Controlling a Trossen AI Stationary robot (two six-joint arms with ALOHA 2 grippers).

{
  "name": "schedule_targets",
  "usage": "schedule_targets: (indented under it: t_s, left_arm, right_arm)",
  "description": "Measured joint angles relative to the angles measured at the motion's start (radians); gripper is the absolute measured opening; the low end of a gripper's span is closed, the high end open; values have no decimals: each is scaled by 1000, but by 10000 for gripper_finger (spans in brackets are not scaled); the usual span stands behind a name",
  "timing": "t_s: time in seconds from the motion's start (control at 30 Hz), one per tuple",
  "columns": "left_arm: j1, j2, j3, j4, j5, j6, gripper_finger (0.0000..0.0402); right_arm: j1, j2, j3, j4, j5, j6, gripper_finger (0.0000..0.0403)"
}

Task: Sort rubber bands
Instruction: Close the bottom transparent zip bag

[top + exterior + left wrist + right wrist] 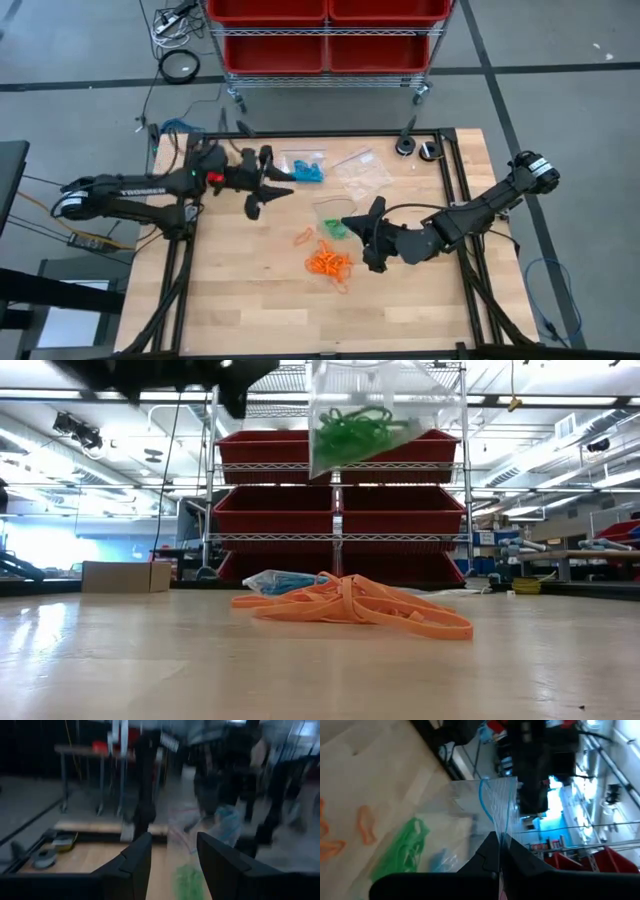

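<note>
My right gripper is shut on a clear zip bag that holds green rubber bands, above the table's middle. Loose orange rubber bands lie in a heap on the wood near it, and one more orange band lies apart to the left. Blue rubber bands lie in a second clear bag toward the far edge, beside an empty clear bag. My left gripper hovers open at the left of the blue bag, with nothing between its fingers. My right gripper pinches the green-band bag's zip edge between its two shut fingers, coming nearly level from the table's right. The bag hangs below the hold, clear of the table, with the green bands gathered in its lower part.
Two small round rolls sit at the far right corner. A wire cart with red bins stands beyond the far edge. A tan cardboard box shows at the far left in the low view. Bare wood lies along the near edge.
</note>
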Motion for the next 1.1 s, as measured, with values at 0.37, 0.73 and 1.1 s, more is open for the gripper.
schedule_targets:
  t_s: [0.37,0.73,1.1]
  left_arm:
    - [-22,135,-185,538,-22,-208,205]
    - [-53,227,-118,565,61,-243,238]
    - [-96,333,-22,575,84,-240,239]
  right_arm:
    - [-9,0,45,97,-21,-43,0]
    - [-24,0,60,107,-24,-69,0]
    - [-26,0,60,118,-33,-72,0]
